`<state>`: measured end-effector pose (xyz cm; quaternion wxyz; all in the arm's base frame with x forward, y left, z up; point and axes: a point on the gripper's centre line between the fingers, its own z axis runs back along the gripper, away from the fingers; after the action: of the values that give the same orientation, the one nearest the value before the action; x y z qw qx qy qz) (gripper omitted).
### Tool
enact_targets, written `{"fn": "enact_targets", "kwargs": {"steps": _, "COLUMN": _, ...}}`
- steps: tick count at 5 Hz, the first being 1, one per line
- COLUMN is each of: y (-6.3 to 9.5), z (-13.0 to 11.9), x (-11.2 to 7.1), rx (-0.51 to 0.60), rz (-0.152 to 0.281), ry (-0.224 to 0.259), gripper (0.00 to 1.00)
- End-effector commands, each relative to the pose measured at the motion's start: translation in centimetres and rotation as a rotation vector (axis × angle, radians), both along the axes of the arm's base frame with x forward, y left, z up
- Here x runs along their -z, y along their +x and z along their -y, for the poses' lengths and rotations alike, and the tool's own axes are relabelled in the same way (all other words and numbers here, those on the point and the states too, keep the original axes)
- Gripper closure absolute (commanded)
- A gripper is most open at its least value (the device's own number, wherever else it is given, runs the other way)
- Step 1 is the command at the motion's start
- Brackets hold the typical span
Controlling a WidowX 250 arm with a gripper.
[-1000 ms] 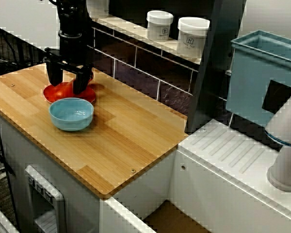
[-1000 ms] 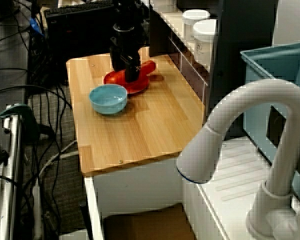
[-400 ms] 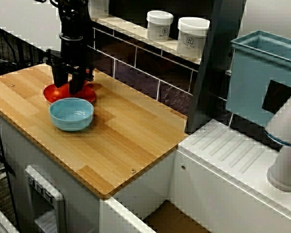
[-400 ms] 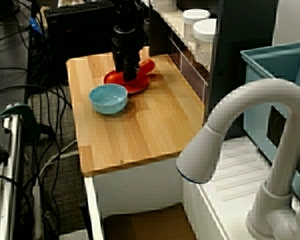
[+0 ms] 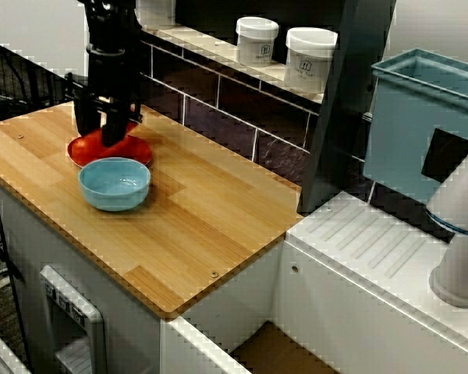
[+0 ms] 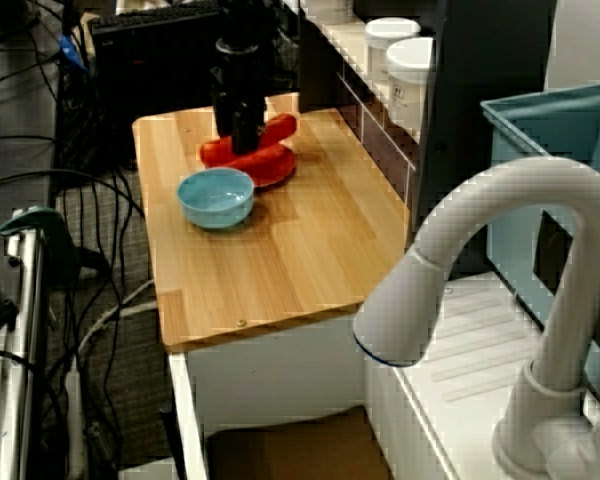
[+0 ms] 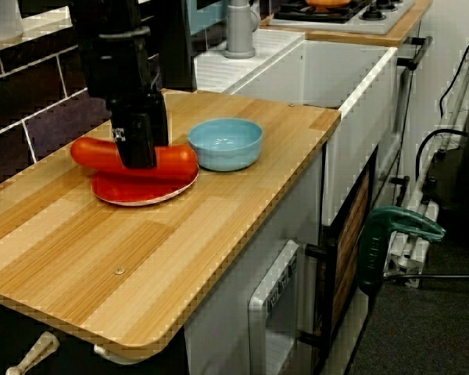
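Observation:
A long red sausage (image 7: pixel 176 162) hangs level just over a red plate (image 7: pixel 152 191) at the back of the wooden counter (image 7: pixel 219 219). My black gripper (image 7: pixel 138 152) comes down from above and is shut on the sausage's middle. In the view from the front the gripper (image 5: pixel 101 134) hides most of the sausage (image 5: pixel 84 146) above the plate (image 5: pixel 136 153). In the view from behind the faucet the sausage (image 6: pixel 278 128) sticks out on both sides of the gripper (image 6: pixel 238 138). A light blue bowl (image 7: pixel 225 143) stands empty right beside the plate.
Three white jars (image 5: pixel 257 39) (image 5: pixel 310 58) stand on the ledge above the dark tiled wall behind the counter. A teal bin (image 5: pixel 421 125) and a white faucet (image 6: pixel 500 290) lie past the counter's end, by the white drainboard (image 5: pixel 374 241). Cables cover the floor (image 6: pixel 90 250).
One second ago the fingers stood open astride the sausage on the plate. They have closed on it, and the sausage is now raised slightly and shifted a little along the counter.

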<state>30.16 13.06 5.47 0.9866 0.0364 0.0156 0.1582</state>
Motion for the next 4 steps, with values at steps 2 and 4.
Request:
{"fn": "enact_targets", "kwargs": {"steps": 2, "y": -3.9, "z": 0.9, "x": -5.5, "rx": 0.061, "rz": 0.109, "ry": 0.0, "gripper": 1.0}}
{"fn": "enact_targets", "kwargs": {"steps": 4, "y": -5.5, "z": 2.8, "x": -5.9, "rx": 0.117, "rz": 0.121, "ry": 0.003, "gripper": 1.0}}
